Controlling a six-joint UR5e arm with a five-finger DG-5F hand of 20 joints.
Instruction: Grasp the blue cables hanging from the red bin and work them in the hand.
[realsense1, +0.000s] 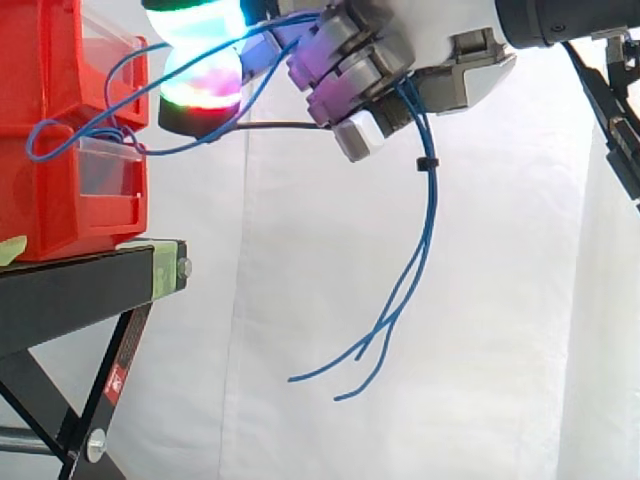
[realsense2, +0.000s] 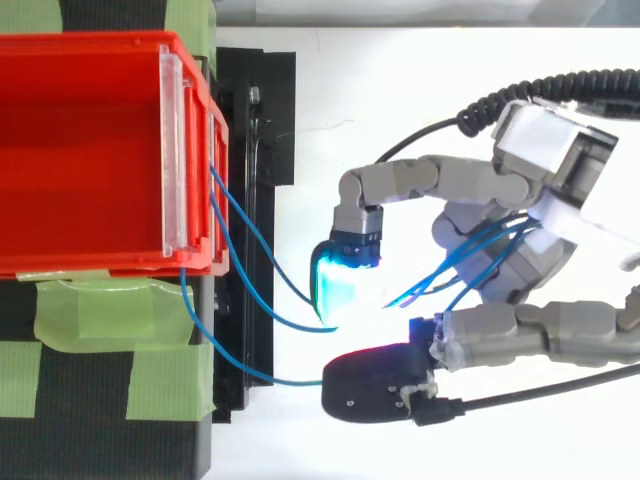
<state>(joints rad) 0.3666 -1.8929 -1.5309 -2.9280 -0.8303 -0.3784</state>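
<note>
Hand (realsense1: 370, 60) | fingers curled round blue cables (realsense1: 430, 200) | beside red bin (realsense1: 50, 205)

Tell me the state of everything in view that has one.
hand, shut on the blue cables, fingers curled round them.
blue cables, strung from the bin's front to the hand, loose ends dangling below it.
red bin, upright on the stand, open at the top.
black stand, standing level under the bin.
</note>
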